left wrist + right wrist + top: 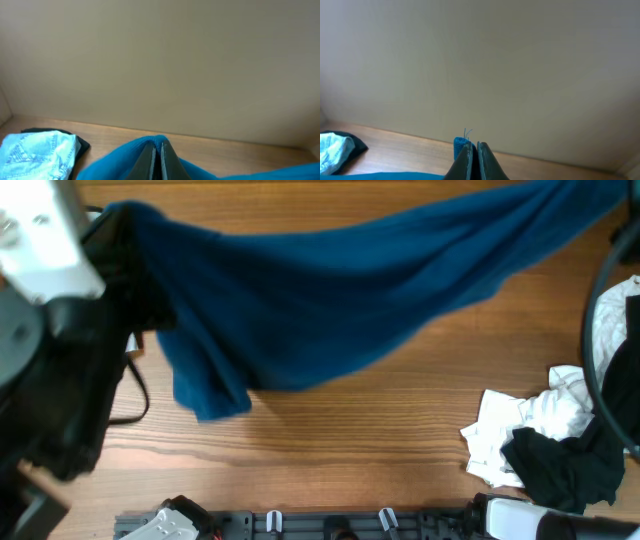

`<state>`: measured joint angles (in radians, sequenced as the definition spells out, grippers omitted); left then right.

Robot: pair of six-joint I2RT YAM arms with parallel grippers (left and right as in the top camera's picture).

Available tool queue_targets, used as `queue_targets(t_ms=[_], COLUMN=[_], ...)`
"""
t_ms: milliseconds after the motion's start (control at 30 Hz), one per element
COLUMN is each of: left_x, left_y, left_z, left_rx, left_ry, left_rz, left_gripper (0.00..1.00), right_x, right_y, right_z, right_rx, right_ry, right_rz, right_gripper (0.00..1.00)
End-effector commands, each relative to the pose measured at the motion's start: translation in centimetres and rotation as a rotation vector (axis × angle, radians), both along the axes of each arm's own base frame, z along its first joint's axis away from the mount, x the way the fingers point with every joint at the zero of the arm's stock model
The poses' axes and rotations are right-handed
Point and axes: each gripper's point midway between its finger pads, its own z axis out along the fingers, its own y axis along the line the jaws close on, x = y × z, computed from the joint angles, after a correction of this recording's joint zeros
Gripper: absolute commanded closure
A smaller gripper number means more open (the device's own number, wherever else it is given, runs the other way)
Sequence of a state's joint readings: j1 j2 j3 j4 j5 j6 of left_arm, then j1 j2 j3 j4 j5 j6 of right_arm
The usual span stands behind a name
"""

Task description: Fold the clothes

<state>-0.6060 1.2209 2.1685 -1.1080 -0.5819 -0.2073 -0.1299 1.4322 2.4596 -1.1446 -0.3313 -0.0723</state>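
The dark blue shirt (330,290) hangs stretched across the table from the upper left to the upper right in the overhead view, lifted off the wood. My left gripper (156,146) is shut on one edge of the shirt (120,157), the cloth wrapped over its fingertips. My right gripper (474,146) is shut on a small corner of the shirt (460,145) with loose threads sticking up. In the overhead view the left arm (60,340) is at the left edge; the right gripper is out of that frame at the upper right.
A heap of white cloth (525,425) and black cloth (565,465) lies at the right front beside the right arm's curved cable. Pale blue denim (35,155) on a black piece lies at the far left in the left wrist view. A plain wall stands behind the table.
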Motion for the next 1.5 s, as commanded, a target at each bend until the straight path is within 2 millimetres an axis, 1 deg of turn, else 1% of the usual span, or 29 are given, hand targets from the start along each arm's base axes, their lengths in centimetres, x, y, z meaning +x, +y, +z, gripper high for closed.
queue_targets(t_ms=[0,33,133,200,267,400,500,567,633,700,733,833,933,1033,1133,1167,1267,1300,1333,1467], left_x=[-2.2,-2.5,-2.7,-2.9,-3.1,-3.9,-4.5,-4.8,-5.1,-5.1,-5.0,-4.8,-4.5,-4.3,-4.1,-4.1,-4.7,-4.8,-4.7,-5.2], left_y=[2.6,2.9,3.4,3.5,3.6,5.6,7.0,7.6,7.8,7.9,7.8,7.6,7.3,7.1,7.0,7.0,6.8,6.3,5.1,1.5], left_z=[1.7,2.1,3.8,4.6,5.0,6.7,7.6,8.3,9.1,9.5,9.5,9.8,10.6,11.0,10.6,10.1,7.9,7.5,7.1,7.1], left_rx=[0.085,0.102,0.151,0.172,0.206,0.243,0.227,0.22,0.22,0.22,0.224,0.225,0.256,0.274,0.269,0.265,0.255,0.265,0.289,0.266], left_ry=[-0.065,-0.08,-0.134,-0.159,-0.168,-0.192,-0.206,-0.22,-0.239,-0.249,-0.249,-0.256,-0.265,-0.267,-0.246,-0.221,-0.094,-0.068,-0.069,-0.096], left_rz=[0.093,0.108,0.148,0.166,0.18,0.311,0.388,0.42,0.433,0.439,0.441,0.444,0.46,0.478,0.494,0.511,0.578,0.571,0.513,0.337], left_gripper=[0.96,0.96,0.96,0.96,0.96,0.96,0.96,0.96,0.96,0.96,0.96,0.96,0.96,0.96,0.96,0.96,0.96,0.96,0.96,0.96], right_x=[-4.0,-5.0,-7.1,-8.0,-8.2,-8.1,-7.4,-6.8,-6.3,-5.6,-5.1,-3.7,-3.5,-4.4,-5.6,-6.1,-7.3,-7.7,-8.1,-9.1], right_y=[0.3,0.5,0.7,0.8,0.9,0.9,0.0,-0.5,-1.0,-1.9,-2.3,-2.6,-2.6,-2.4,-2.3,-2.3,-2.7,-3.0,-3.2,-3.3], right_z=[2.6,3.2,4.3,4.5,4.5,4.2,4.0,3.9,4.0,3.8,3.5,2.9,3.2,3.7,3.8,3.8,3.8,3.9,3.9,3.7], right_rx=[-0.017,-0.02,-0.026,-0.023,-0.02,-0.002,0.03,0.031,0.033,0.07,0.076,0.073,0.071,0.062,0.046,0.045,0.044,0.045,0.046,0.054], right_ry=[-0.101,-0.127,-0.179,-0.189,-0.188,-0.174,-0.154,-0.152,-0.154,-0.138,-0.126,-0.101,-0.113,-0.135,-0.142,-0.144,-0.15,-0.153,-0.154,-0.149], right_rz=[-0.011,-0.01,-0.011,-0.011,-0.012,-0.012,-0.061,-0.082,-0.111,-0.16,-0.178,-0.186,-0.184,-0.183,-0.183,-0.185,-0.219,-0.237,-0.254,-0.269], right_gripper=[0.96,0.96,0.96,0.95,0.96,0.96,0.96,0.96,0.96,0.96,0.96,0.96,0.96,0.96,0.96,0.96,0.96,0.96,0.96,0.96])
